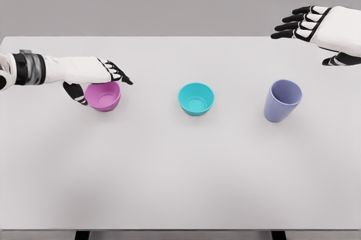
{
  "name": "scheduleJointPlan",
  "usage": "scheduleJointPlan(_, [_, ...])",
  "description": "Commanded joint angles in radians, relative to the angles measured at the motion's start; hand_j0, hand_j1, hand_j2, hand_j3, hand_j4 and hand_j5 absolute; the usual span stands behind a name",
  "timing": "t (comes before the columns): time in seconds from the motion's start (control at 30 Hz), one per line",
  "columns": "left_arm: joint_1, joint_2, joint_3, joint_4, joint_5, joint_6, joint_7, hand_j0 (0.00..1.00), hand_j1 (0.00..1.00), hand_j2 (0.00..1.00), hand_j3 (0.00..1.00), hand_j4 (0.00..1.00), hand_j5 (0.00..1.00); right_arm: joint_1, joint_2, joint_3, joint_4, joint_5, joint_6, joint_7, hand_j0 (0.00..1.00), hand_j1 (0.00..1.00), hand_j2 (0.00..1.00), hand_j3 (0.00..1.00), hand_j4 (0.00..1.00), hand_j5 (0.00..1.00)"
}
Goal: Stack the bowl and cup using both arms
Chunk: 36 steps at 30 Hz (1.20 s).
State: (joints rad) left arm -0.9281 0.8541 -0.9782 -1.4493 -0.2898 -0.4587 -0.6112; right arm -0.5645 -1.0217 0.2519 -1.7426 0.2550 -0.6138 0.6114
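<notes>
A pink bowl stands upright at the table's left. My left hand reaches in from the left and straddles its left rim: the fingers stretch over the far rim and the thumb hangs by the near left wall, not closed on it. At the middle of the table is a teal bowl, also upright. Further right, a lavender cup stands upright. My right hand hovers high at the back right, above and behind the cup, fingers spread and holding nothing.
The white table runs across the whole view, with its far edge near the top and its front edge at the bottom. The three vessels stand in one row, well apart from each other.
</notes>
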Motion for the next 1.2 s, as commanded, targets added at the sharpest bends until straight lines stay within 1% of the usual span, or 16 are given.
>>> scheduleJointPlan(0.0, [0.0,-0.003,0.001,0.001,-0.003,0.002,0.0,1.0,1.0,1.0,1.0,1.0,1.0,0.0,-0.001,0.0,0.0,-0.005,0.003,-0.001,1.0,1.0,1.0,1.0,1.0,1.0])
scheduleJointPlan(0.07, [0.0,-0.004,0.001,0.003,-0.003,0.002,0.0,1.0,1.0,1.0,1.0,1.0,1.0,0.0,-0.001,0.0,0.0,-0.005,0.003,-0.001,1.0,1.0,1.0,1.0,1.0,1.0])
scheduleJointPlan(0.23, [0.005,-0.017,0.001,0.053,-0.003,0.003,0.0,1.0,1.0,1.0,1.0,1.0,1.0,0.002,0.0,0.0,0.002,-0.003,0.003,-0.001,1.0,1.0,1.0,1.0,1.0,1.0])
scheduleJointPlan(0.7, [0.015,-0.029,0.0,0.067,-0.003,0.003,0.0,1.0,1.0,1.0,1.0,1.0,1.0,0.002,-0.001,-0.002,0.003,-0.005,0.003,-0.001,1.0,1.0,1.0,1.0,1.0,1.0])
scheduleJointPlan(0.83, [0.017,-0.041,0.0,0.095,-0.003,0.005,0.0,1.0,1.0,1.0,1.0,1.0,1.0,0.002,-0.001,-0.002,0.003,-0.003,0.003,-0.001,1.0,1.0,1.0,1.0,1.0,1.0])
scheduleJointPlan(0.97, [0.018,-0.047,0.0,0.098,-0.003,0.005,0.0,1.0,1.0,1.0,1.0,1.0,1.0,0.002,-0.001,-0.002,0.003,-0.003,0.003,-0.001,1.0,1.0,1.0,1.0,1.0,1.0])
scheduleJointPlan(1.07, [0.018,-0.063,0.0,0.127,-0.003,0.003,0.0,1.0,1.0,1.0,1.0,1.0,1.0,0.002,-0.001,-0.002,0.003,-0.003,0.003,-0.001,1.0,1.0,1.0,1.0,1.0,1.0])
scheduleJointPlan(1.17, [0.018,-0.066,0.0,0.132,-0.005,0.005,0.0,1.0,1.0,1.0,1.0,1.0,1.0,0.0,0.0,-0.002,0.003,-0.003,0.003,-0.001,1.0,1.0,1.0,1.0,1.0,1.0])
